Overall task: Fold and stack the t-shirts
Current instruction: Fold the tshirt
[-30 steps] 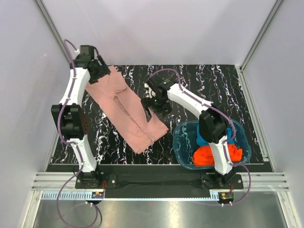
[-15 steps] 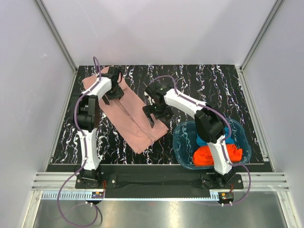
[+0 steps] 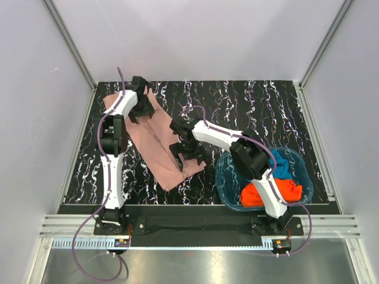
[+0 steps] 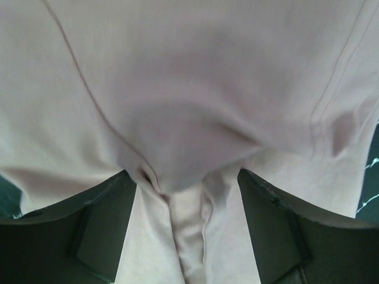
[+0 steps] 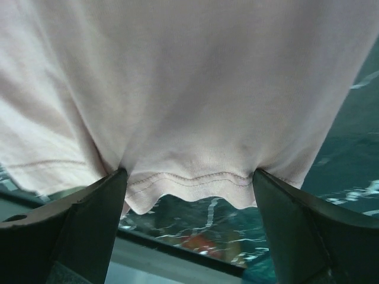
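Only overhead shows blue t-shirt in tub.

Mostly hidden behind right arm — blue shirt; pink shirt cropped in both wrist views.

We take this for a robotics lab test cell: a left arm and a right arm are bolted to a black plate at the near edge of a black marbled surface. Plain white panels and aluminium posts box it in, and purple cables trail below.
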Motion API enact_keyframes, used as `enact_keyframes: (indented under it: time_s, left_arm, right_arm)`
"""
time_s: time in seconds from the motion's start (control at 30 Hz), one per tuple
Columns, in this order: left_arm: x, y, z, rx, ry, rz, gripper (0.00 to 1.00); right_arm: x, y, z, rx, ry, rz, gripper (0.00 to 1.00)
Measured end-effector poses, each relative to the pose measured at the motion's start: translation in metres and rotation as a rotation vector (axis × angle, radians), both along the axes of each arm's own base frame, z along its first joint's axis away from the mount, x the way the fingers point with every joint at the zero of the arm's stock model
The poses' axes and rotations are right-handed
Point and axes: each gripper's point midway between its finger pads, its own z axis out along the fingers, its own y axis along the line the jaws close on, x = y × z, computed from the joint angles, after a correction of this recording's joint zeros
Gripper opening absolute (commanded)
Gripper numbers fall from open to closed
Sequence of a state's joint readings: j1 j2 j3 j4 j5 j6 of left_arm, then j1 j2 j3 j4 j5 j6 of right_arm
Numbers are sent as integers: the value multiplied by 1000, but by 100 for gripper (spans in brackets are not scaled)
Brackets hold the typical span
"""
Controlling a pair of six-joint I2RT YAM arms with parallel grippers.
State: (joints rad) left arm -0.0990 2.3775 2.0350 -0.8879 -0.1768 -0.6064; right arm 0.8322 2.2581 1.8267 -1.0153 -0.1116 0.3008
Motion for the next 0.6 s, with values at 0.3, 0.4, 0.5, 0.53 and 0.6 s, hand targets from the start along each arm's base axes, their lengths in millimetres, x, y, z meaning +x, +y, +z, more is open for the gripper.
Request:
enact_keyframes:
  time_s: [0.3, 0.4, 0.5, 0.53, 0.6]
  left_arm:
    - [-1, 31, 11, 2, -25, -131, 80]
    - [-15, 39, 41, 18, -60, -146, 81]
    - [-30, 42, 95, 31, -152, -146, 81]
    - [-37, 42, 119, 34, -201, -142, 80]
    - [-60, 39, 164, 27, -299, -124, 77]
  right_arm:
    - [-27, 44, 23, 180, 140, -32, 98]
    - [-22, 46, 32, 182, 106, -8, 100]
    - [-16, 33, 40, 155, 57, 22, 100]
    - [-15, 28, 43, 150, 47, 26, 100]
    - [-12, 12, 53, 153, 34, 23, 100]
